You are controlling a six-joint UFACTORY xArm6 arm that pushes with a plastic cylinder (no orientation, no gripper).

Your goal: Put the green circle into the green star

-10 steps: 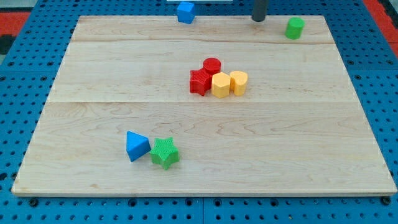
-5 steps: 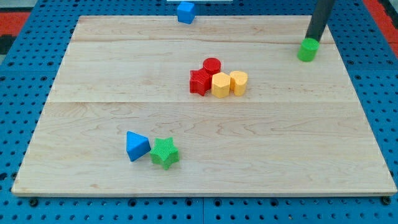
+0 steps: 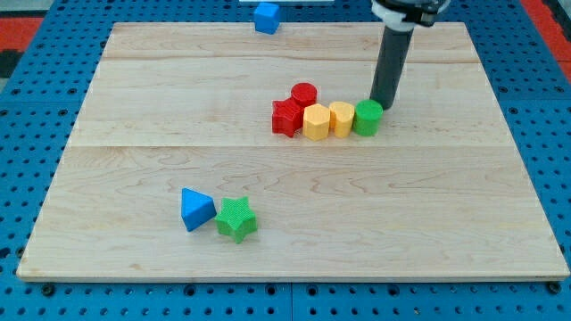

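Pale wooden board [image 3: 134, 107] of joined planks, lying on a blue pegboard surface [image 3: 27, 160] dotted with holes. Lower left of the frame: blue triangle [image 3: 196, 209], pointing toward the view's right, touching the ribbed green star [image 3: 236, 218]. Top edge, left of centre: blue cube [image 3: 266, 17], its exact shape hard to make out at the board's far rim. Centre: tight cluster of red star [image 3: 287, 117], red cylinder [image 3: 304, 93] behind it, yellow hexagon-like block [image 3: 316, 122] and a rounded yellow block [image 3: 342, 118]. Touching that last yellow block on its right side: green circle [image 3: 367, 117], a short upright cylinder, long axis vertical, well apart from the green star. Just behind the green circle's upper right edge: my tip [image 3: 384, 105], end of a straight dark rod joined to a pale mount near the frame's top. No claw present, nothing gripped.
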